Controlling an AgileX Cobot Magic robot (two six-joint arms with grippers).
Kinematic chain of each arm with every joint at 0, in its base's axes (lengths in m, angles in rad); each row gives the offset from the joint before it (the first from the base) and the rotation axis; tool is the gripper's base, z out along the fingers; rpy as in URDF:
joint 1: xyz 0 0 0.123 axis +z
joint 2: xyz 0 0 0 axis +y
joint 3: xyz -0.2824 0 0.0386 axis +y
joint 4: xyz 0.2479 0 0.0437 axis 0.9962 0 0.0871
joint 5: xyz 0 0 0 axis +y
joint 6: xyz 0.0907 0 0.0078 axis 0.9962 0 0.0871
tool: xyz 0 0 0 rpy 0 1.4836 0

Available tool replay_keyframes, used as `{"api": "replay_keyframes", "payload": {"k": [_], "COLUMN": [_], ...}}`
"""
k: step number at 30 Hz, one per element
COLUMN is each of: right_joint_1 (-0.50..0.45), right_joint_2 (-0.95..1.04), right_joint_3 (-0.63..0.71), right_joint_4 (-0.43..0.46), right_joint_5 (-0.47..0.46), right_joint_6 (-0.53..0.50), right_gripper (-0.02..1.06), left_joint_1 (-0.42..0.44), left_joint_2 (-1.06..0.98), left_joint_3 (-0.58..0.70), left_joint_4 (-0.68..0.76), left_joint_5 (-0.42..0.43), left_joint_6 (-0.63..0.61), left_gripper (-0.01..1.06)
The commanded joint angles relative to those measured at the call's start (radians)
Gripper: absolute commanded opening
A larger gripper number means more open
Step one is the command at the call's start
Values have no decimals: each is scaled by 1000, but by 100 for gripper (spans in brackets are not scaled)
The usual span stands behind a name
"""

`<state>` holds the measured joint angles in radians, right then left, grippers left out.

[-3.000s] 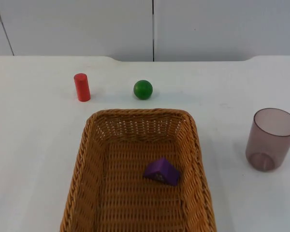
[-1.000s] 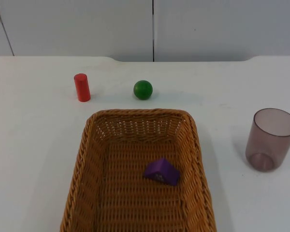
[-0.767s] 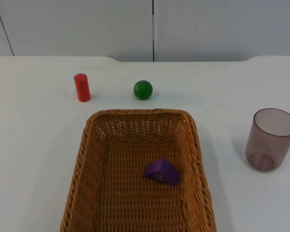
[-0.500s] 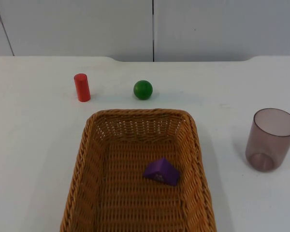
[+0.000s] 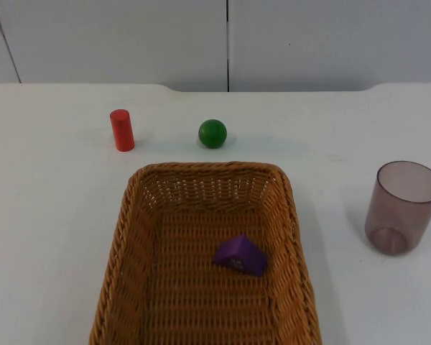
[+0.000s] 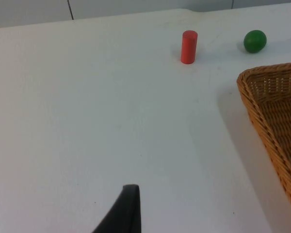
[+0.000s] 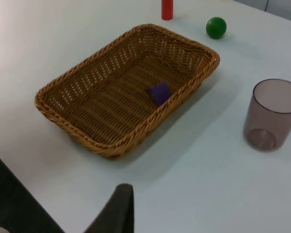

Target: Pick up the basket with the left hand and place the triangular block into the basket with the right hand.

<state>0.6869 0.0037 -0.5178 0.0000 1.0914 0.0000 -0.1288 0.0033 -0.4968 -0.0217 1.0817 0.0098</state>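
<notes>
A woven wicker basket (image 5: 131,237) rests on the white table at the front middle. The purple triangular block (image 5: 241,255) lies on its floor, right of centre. The right wrist view takes in the whole basket (image 7: 77,131) with the block (image 7: 160,92) inside; my right gripper (image 7: 117,208) hangs well back from it, above the table, holding nothing that I can see. My left gripper (image 6: 126,213) is over bare table to the left of the basket's rim (image 6: 262,111), apart from it.
Behind the basket stand a red cylinder (image 5: 121,130) and a green ball (image 5: 212,134). A translucent purple-grey cup (image 5: 402,207) stands upright to the basket's right. The grey partition wall closes off the table's far edge.
</notes>
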Motion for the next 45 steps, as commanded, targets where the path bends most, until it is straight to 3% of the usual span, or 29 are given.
{"api": "replay_keyframes", "payload": {"k": [1, 20, 26, 36, 41, 45], "right_joint_1": [-5, -22, -165, -504, -621, -643], "right_joint_2": [-4, -4, -4, -4, -4, -4], "right_joint_3": [3, 3, 3, 3, 3, 3], "right_joint_4": [0, 0, 10, 10, 10, 10], "right_joint_5": [-13, -13, -13, -13, -13, -13], "right_joint_6": [-12, -12, -12, -12, -12, -12], "right_gripper": [105, 105, 105, 105, 105, 105], "left_joint_1": [3, 3, 3, 3, 3, 3], "left_joint_2": [-3, -3, -3, -3, -3, -3], "left_joint_3": [4, 4, 4, 4, 4, 4], "left_joint_4": [6, 5, 5, 6, 6, 6], "left_joint_5": [-7, -7, -7, -7, -7, -7], "left_joint_6": [2, 2, 2, 2, 2, 2], "left_gripper": [105, 105, 105, 105, 105, 105]}}
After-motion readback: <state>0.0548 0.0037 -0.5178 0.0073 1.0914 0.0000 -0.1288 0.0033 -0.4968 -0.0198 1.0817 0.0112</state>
